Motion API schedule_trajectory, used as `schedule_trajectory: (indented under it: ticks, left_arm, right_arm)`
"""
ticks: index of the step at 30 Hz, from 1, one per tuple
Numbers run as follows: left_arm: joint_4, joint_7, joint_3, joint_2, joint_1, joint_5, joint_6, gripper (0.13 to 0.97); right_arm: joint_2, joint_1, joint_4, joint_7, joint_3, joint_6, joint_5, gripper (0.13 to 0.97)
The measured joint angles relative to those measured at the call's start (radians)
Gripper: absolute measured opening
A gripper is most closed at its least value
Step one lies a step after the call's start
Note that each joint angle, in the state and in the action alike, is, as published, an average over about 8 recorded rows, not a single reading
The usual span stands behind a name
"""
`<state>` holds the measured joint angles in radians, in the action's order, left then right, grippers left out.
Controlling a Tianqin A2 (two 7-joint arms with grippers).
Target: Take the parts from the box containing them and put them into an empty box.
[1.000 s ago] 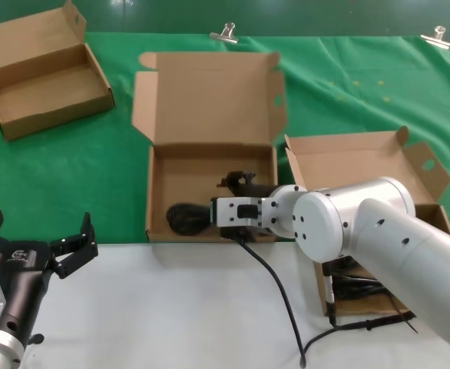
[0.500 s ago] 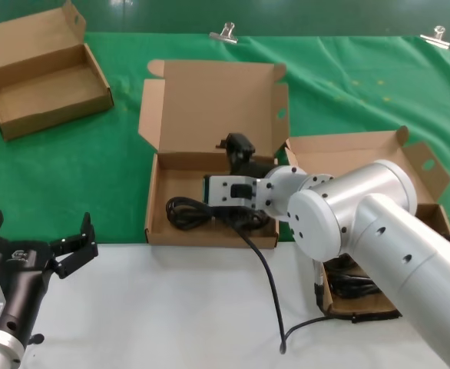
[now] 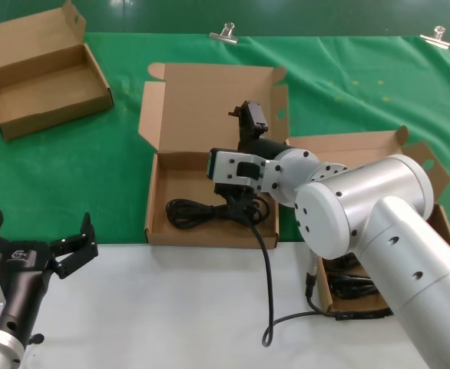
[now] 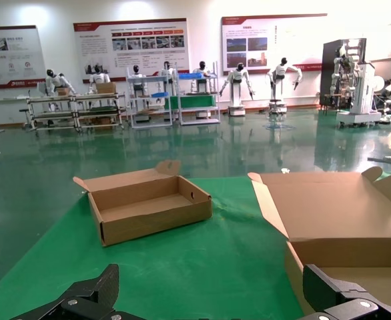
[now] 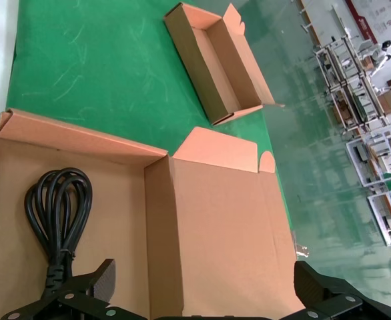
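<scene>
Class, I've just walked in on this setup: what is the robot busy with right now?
The robot is moving coiled black cables between cardboard boxes. One cable bundle lies in the shallow middle box, and the right gripper hangs above it, open and holding nothing. More cables remain in the deeper box on the robot's right. The left gripper waits open over the white table edge. A third box sits far left.

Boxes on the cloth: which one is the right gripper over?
The middle box with the tall lid, a coiled cable in it; right gripper above it.
</scene>
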<state>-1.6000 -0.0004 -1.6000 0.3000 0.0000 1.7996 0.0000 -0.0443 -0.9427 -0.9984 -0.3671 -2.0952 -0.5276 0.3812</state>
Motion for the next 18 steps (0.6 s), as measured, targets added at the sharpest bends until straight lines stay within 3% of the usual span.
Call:
schedule_trajectory:
  ticks: [8, 18]
  left_arm:
    - [0.0, 0.0, 0.0, 0.0, 0.0, 0.0, 0.0, 0.966]
    - [0.0, 0.0, 0.0, 0.0, 0.0, 0.0, 0.0, 0.966]
  right_arm:
    - [0.001, 0.002, -0.004, -0.001, 0.005, -0.001, -0.004, 0.961]
    - [-0.005, 0.025, -0.018, 0.007, 0.017, 0.011, 0.03, 0.964]
